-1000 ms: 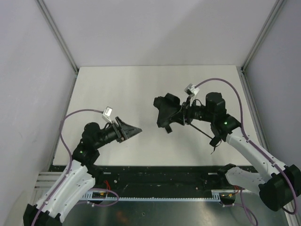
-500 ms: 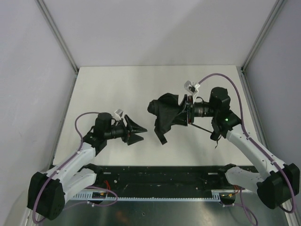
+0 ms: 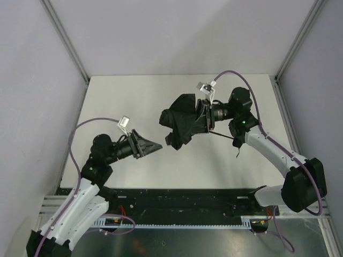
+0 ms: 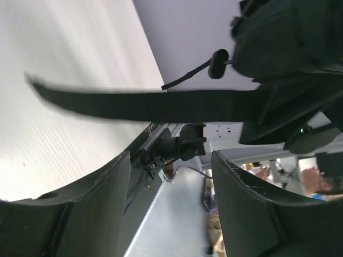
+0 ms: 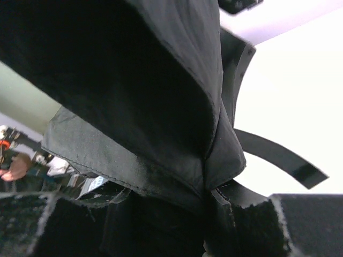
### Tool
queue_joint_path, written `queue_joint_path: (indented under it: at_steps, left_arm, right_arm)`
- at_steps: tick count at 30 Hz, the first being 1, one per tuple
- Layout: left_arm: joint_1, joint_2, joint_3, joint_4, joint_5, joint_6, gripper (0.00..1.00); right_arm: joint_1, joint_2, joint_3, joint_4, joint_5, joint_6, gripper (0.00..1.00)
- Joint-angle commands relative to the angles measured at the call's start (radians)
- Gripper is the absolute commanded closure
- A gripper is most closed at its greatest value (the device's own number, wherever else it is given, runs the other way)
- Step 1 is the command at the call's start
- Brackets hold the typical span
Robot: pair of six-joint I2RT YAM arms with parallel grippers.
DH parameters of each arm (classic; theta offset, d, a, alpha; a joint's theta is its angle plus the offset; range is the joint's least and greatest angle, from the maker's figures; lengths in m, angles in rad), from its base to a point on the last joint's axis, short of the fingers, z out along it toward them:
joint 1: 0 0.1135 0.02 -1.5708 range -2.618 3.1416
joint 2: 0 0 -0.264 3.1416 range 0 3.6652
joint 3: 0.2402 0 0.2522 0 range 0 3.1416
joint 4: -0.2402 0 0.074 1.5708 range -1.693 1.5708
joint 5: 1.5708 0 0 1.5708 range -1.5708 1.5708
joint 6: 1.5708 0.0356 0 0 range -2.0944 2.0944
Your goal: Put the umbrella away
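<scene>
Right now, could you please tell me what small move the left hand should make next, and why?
Probably ease the left hand forward to the loose strap: its jaws stand open just short of it, while the right hand holds the umbrella aloft.

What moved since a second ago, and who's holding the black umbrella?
The right jaws, shut on the umbrella, carried it left and a bit toward the far edge of the table. The left jaws reached toward it, then drew back, open and empty. The right grip stayed the same.
</scene>
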Motion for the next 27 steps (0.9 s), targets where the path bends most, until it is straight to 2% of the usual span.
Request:
queue_joint_path:
  at_steps: [1, 5, 7, 10, 12, 13, 18, 27]
  left_arm:
    - [0.007, -0.094, 0.062, 0.059, 0.004, 0.168, 0.36]
    - [0.008, -0.168, 0.083, 0.064, 0.006, 0.232, 0.38]
    - [0.008, -0.192, 0.113, 0.055, 0.002, 0.275, 0.32]
    - [0.008, -0.192, 0.164, 0.045, 0.005, 0.302, 0.10]
    - [0.008, -0.165, 0.192, 0.039, 0.017, 0.286, 0.06]
    - [0.008, -0.146, 0.203, 0.036, 0.028, 0.267, 0.08]
    - [0.010, -0.094, 0.234, 0.025, 0.101, 0.182, 0.21]
    - [0.015, -0.151, 0.192, -0.050, 0.038, 0.190, 0.19]
  right_arm:
    - [0.013, -0.027, 0.053, -0.127, -0.070, -0.080, 1.00]
    - [0.071, -0.022, 0.054, -0.524, 0.057, -0.344, 1.00]
    - [0.140, -0.024, 0.054, -0.647, 0.133, -0.430, 1.00]
    - [0.221, -0.033, 0.054, -0.725, 0.168, -0.496, 1.00]
    - [0.235, -0.047, 0.053, -0.728, 0.181, -0.505, 1.00]
    - [0.231, -0.055, 0.054, -0.724, 0.184, -0.506, 1.00]
    - [0.148, -0.086, 0.056, -0.690, 0.236, -0.483, 1.00]
    - [-0.140, -0.085, 0.172, -0.816, 0.611, -0.568, 1.00]
